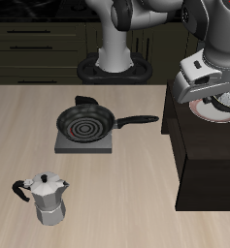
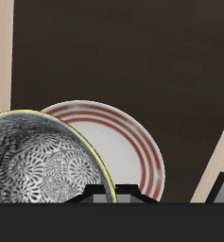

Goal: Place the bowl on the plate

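Observation:
The bowl [image 2: 36,163], dark outside with a black-and-white patterned inside and a yellow rim, fills much of the wrist view, and its rim reaches my fingertips [image 2: 97,196]. My gripper [image 2: 109,196] is shut on that rim. Just beyond and below the bowl lies the white plate [image 2: 132,142] with red-pink rings, partly covered by the bowl. In the exterior view my gripper [image 1: 213,93] hangs over the dark surface, holding the bowl [image 1: 226,99] slightly above the plate [image 1: 212,114]. Only part of the plate shows under the hand.
A black frying pan [image 1: 85,123] with dark grey rings and a small red mark inside sits on a grey square burner [image 1: 84,144] mid-table, its handle pointing toward the dark raised surface [image 1: 199,165]. A metal moka pot [image 1: 49,199] stands near the table's front edge.

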You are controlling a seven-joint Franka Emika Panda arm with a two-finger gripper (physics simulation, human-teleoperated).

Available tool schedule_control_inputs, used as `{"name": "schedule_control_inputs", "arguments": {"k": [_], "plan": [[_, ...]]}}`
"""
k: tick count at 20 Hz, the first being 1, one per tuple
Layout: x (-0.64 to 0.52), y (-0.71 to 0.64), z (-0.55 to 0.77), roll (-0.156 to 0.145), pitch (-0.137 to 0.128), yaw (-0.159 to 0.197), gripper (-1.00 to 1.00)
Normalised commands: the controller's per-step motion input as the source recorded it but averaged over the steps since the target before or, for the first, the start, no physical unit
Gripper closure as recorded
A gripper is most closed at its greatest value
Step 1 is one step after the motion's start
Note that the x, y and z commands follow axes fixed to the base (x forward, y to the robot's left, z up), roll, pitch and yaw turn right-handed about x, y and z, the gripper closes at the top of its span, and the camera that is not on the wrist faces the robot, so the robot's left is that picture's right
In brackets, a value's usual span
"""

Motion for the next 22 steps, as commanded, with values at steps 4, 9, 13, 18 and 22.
{"name": "schedule_control_inputs", "arguments": {"k": [4,9,13,18,22], "plan": [[0.02,-0.04,-0.14,-0.001,0.025,0.017,1.0],[-0.03,0.03,-0.12,0.053,0.027,-0.008,-1.0],[0.08,-0.13,0.03,-0.049,0.018,0.04,-1.0],[-0.01,-0.02,0.04,-0.001,-0.017,0.02,-1.0],[-0.17,0.08,0.31,0.053,-0.057,-0.001,-1.0]]}}
